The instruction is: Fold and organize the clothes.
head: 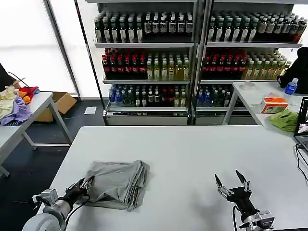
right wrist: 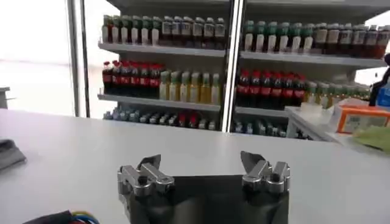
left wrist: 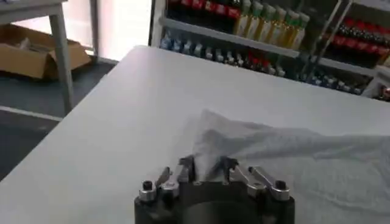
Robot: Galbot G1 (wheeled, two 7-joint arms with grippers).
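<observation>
Grey shirt (head: 117, 183) folded, lower left of head frame on white table (head: 192, 159). Left gripper (head: 84, 185) pinches its near-left edge. Right gripper (head: 232, 183) spread wide, empty, lower right. Risk: lifting from this single edge pinch likely unfolds layers, drags bundle off table edge.

The right gripper (right wrist: 201, 165) holds its fingers spread wide apart above the bare white table (right wrist: 67, 161), with a grey edge of the shirt (right wrist: 9, 153) far off and drink shelves (right wrist: 183, 73) behind.
</observation>
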